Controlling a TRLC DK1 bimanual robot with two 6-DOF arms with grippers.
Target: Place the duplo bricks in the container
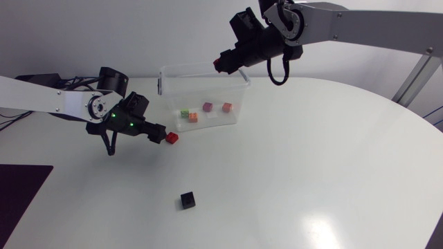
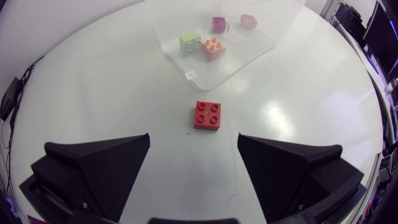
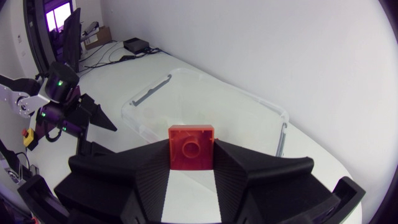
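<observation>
A clear plastic container (image 1: 239, 81) stands at the back middle of the table, with green (image 1: 185, 113), orange (image 1: 193, 117), magenta (image 1: 208, 107) and reddish (image 1: 227, 107) bricks inside. My right gripper (image 1: 223, 62) hangs above its back rim, shut on a red brick (image 3: 191, 147). A red four-stud brick (image 2: 207, 115) lies on the table just in front of the container. My left gripper (image 2: 194, 146) is open, low over the table, and that brick (image 1: 172, 137) sits just ahead of its fingertips, untouched. A black brick (image 1: 188, 200) rests alone nearer the front.
The container's transparent wall (image 2: 186, 65) lies just beyond the red brick in the left wrist view. White table surface stretches to the right and front.
</observation>
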